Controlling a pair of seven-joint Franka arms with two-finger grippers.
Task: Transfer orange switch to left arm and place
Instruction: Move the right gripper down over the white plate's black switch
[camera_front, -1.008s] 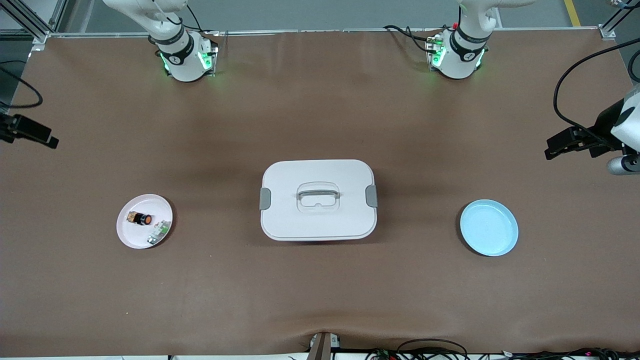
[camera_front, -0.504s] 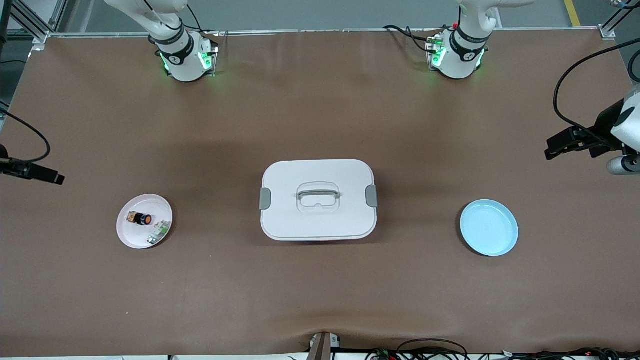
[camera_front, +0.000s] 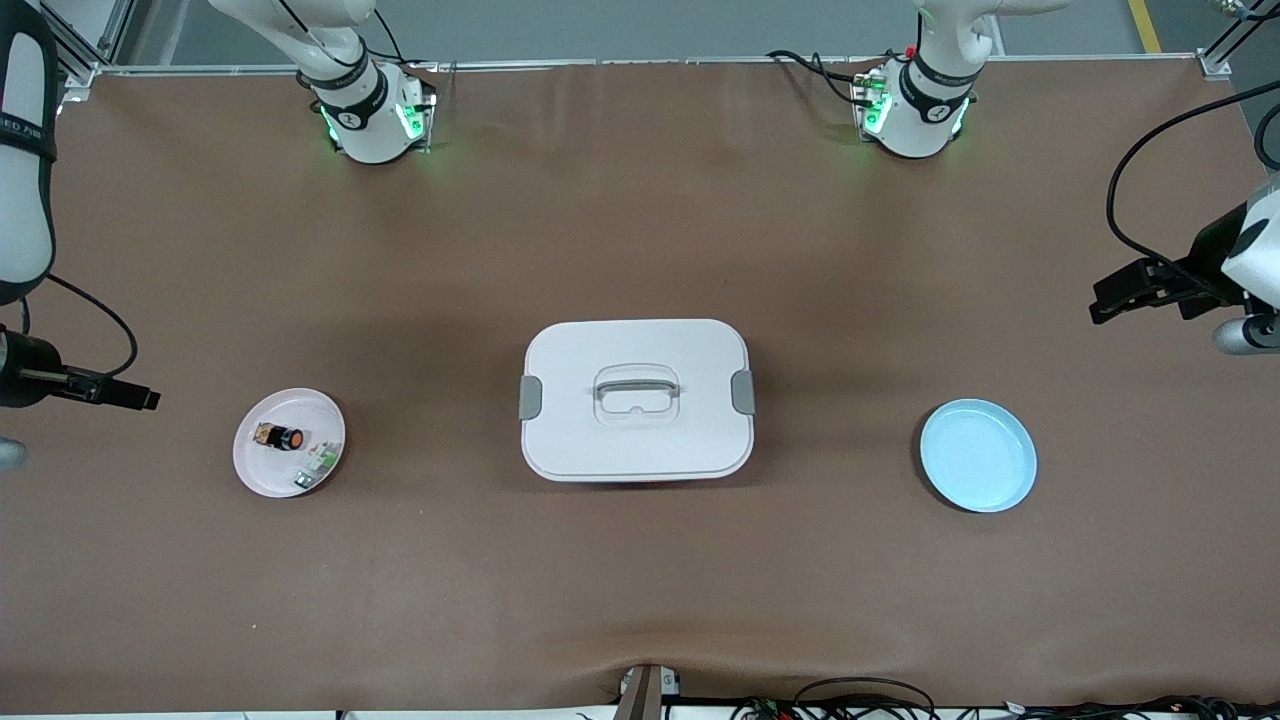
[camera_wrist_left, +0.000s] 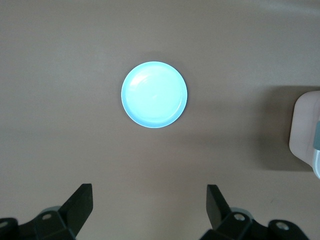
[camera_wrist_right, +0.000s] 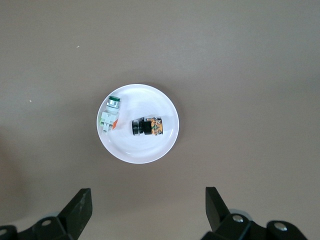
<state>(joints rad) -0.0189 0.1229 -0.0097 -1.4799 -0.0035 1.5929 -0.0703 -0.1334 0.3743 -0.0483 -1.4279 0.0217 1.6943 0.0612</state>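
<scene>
The orange switch (camera_front: 281, 437) lies on its side on a pink plate (camera_front: 262, 478) toward the right arm's end of the table, beside a green-and-white component (camera_front: 316, 467). My right gripper (camera_front: 135, 397) hangs high over the bare table beside that plate, open and holding nothing. In the right wrist view the switch (camera_wrist_right: 147, 126) and plate (camera_wrist_right: 140, 152) sit ahead of the spread gripper (camera_wrist_right: 147, 197). The white box (camera_front: 640, 440) stands mid-table. My left gripper (camera_front: 1110, 300) waits high at the left arm's end, open (camera_wrist_left: 148, 192) and holding nothing.
A light blue plate (camera_front: 978, 455) with nothing on it sits toward the left arm's end, as near to the front camera as the pink plate; it shows in the left wrist view (camera_wrist_left: 154, 94) with a corner of the box (camera_wrist_left: 305, 127). Cables trail along the table's near edge (camera_front: 860, 700).
My right arm's hand has swung in from the table's end toward the pink plate, still open. The left arm and everything on the table have stayed put.
</scene>
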